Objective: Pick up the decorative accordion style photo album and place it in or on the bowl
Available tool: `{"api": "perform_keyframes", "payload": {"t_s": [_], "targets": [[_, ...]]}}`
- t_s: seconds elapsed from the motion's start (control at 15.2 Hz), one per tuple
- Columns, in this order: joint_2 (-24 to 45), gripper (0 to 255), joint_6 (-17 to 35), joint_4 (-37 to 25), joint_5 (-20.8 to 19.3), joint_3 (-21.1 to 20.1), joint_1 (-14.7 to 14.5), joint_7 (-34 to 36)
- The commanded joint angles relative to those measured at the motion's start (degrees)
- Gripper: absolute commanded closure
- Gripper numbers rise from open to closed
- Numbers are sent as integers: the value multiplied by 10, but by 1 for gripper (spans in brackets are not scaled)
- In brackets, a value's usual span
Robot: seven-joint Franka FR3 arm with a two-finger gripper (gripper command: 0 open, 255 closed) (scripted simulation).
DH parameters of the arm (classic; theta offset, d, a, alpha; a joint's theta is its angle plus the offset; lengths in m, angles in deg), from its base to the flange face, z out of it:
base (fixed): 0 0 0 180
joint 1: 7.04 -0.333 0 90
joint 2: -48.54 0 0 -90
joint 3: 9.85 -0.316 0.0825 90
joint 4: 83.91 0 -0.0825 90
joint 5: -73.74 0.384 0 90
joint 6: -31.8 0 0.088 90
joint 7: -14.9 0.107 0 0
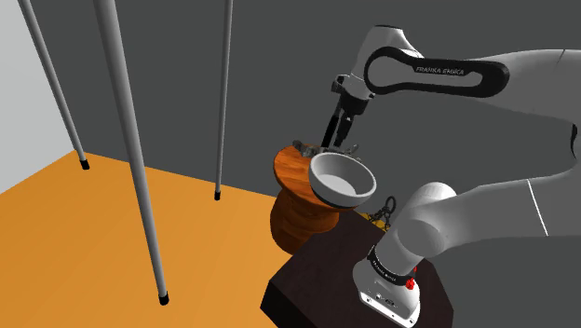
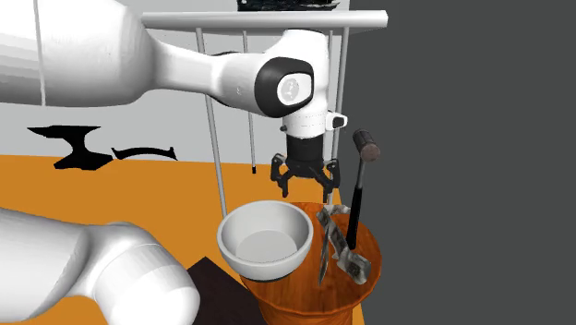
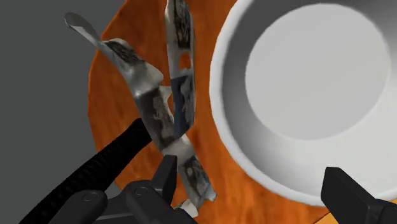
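Overhead, the claw (image 2: 305,187) hung open, its fingers spread and clasping nothing, above the round wooden surface (image 2: 300,294). The crumpled accordion photo album (image 2: 330,242) stood on that surface just beside the white bowl (image 2: 261,266), with a black-handled hammer (image 2: 356,203) standing against the album's other side.

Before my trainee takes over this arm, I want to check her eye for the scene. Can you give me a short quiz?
1. True or false: the gripper is shut on the album.
2. What lies in the bowl? A the album, B the gripper, C nothing.
3. In the second exterior view, on which side of the bowl is the album?
Key: 1 false, it is open; 2 C; 3 right.
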Motion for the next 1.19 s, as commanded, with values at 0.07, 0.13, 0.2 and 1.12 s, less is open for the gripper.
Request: {"api": "perform_keyframes", "payload": {"t_s": [0.07,0.13,0.2,1.12], "targets": [[34,0,33,7,-26,39,6,-59],[49,0,45,8,-33,51,7,-77],[64,0,57,7,-40,64,8,-95],[147,0,164,39,-61,111,17,-157]]}}
